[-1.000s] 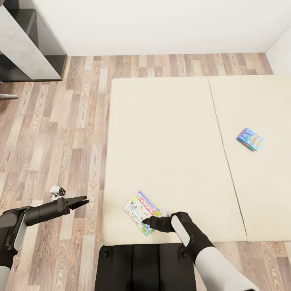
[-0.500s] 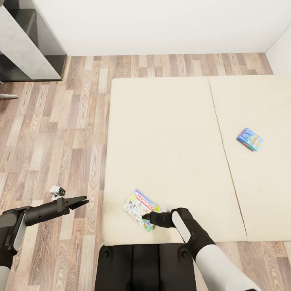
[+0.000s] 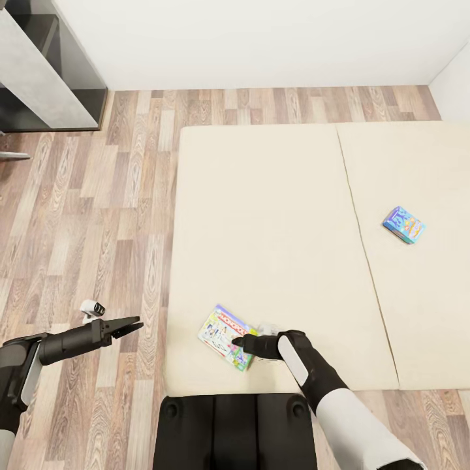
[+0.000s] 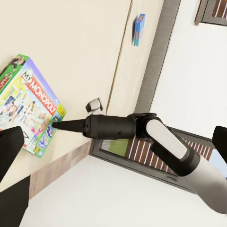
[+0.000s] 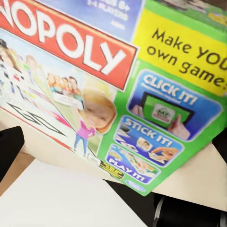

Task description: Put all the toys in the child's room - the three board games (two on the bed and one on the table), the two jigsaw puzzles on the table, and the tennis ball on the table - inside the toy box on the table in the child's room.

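Right gripper (image 3: 239, 341) nudges the big green-edged game box (image 3: 224, 337) at the bed's (image 3: 274, 215) near edge, turned counterclockwise and slid slightly toward 12 o'clock since before. Small blue box (image 3: 403, 224) lies at 2 o'clock. Left gripper (image 3: 134, 323) hangs wide open over the floor (image 3: 98, 215).
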Controlling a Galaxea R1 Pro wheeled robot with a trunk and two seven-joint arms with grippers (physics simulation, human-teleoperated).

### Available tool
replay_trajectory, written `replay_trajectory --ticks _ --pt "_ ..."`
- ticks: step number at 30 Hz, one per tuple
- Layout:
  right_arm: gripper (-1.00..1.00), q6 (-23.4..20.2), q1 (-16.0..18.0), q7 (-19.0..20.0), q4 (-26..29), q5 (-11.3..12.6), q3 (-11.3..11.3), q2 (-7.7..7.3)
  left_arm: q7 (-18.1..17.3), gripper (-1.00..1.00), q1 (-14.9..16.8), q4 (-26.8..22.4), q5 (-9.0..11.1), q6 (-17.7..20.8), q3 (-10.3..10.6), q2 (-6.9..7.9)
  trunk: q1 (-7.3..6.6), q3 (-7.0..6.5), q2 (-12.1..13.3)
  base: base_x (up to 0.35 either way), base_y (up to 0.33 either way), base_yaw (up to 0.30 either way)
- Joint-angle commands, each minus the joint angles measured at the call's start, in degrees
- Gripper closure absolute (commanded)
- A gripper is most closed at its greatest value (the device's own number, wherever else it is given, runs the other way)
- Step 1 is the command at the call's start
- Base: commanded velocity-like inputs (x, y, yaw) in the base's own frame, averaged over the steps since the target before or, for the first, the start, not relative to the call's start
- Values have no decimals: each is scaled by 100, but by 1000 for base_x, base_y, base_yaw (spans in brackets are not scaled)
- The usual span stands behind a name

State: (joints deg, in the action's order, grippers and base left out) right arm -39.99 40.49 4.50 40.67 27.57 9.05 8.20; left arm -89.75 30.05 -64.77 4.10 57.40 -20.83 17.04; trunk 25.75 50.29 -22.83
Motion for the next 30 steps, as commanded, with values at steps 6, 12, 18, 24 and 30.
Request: replay_trajectory --ticks 6,12,18,24,30 --pt "-100 -1 86 17 2 -32 -20 -91 -25 -100 1 -1 -6 62 0 1 3 6 -8 0 0 0" --pt "-100 29 148 16 -5 -33 -35 -121 -25 -100 1 -1 -6 61 0 1 3 6 -8 0 0 0" --pt "-100 43 203 16 -11 -40 -38 -89 -25 -100 1 -1 -6 64 0 1 3 6 -8 0 0 0" --pt "-100 55 243 16 -41 -41 -35 -57 -25 -100 1 -1 -6 61 0 1 3 6 -8 0 0 0" --pt "-100 244 255 16 -112 -32 -23 -85 -25 -100 1 -1 -6 61 0 1 3 6 -8 0 0 0"
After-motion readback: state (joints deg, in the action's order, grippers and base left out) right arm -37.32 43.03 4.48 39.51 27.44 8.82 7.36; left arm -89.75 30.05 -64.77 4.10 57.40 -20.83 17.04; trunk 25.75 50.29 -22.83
